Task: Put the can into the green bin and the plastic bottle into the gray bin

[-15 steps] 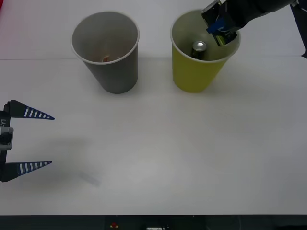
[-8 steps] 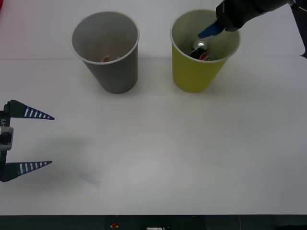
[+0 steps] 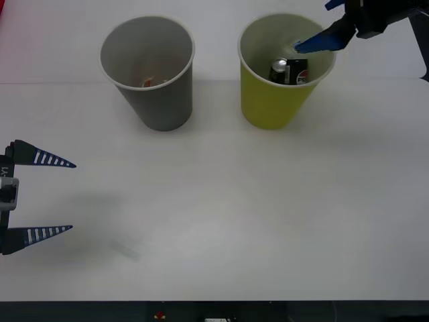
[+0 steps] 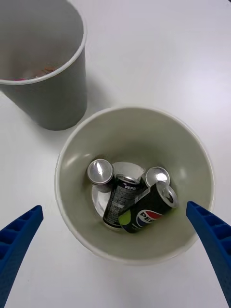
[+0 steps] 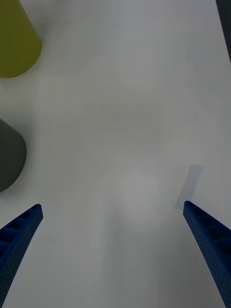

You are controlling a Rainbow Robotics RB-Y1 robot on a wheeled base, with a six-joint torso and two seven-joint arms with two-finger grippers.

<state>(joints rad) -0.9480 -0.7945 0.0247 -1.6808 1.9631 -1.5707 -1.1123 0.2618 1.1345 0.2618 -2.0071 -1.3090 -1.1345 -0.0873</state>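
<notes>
The can [image 3: 297, 70] lies tilted inside the green bin [image 3: 271, 107], black with a Pepsi logo, leaning on other cans. The right wrist view looks straight down at the can [image 4: 147, 214], among several cans in the green bin [image 4: 134, 139]. My right gripper [image 3: 328, 25] hangs open above the bin's far right rim, holding nothing; its blue fingertips [image 4: 24, 226] flank the bin. The gray bin [image 3: 161, 100] stands left of it with a small orange-white thing at its bottom. The plastic bottle is hidden. My left gripper [image 3: 70, 196] rests open at the table's left edge.
Both bins stand at the back of the white table [image 3: 221, 201]. The left wrist view shows the green bin [image 5: 14, 43] and gray bin [image 5: 9, 154] off to one side of my open left gripper [image 5: 113, 207], and a faint smudge [image 5: 190, 185] on the table.
My right gripper let go of the can inside the green bin, then rose and drew back to the right. The can now lies tilted among the others. The left arm stayed still.
</notes>
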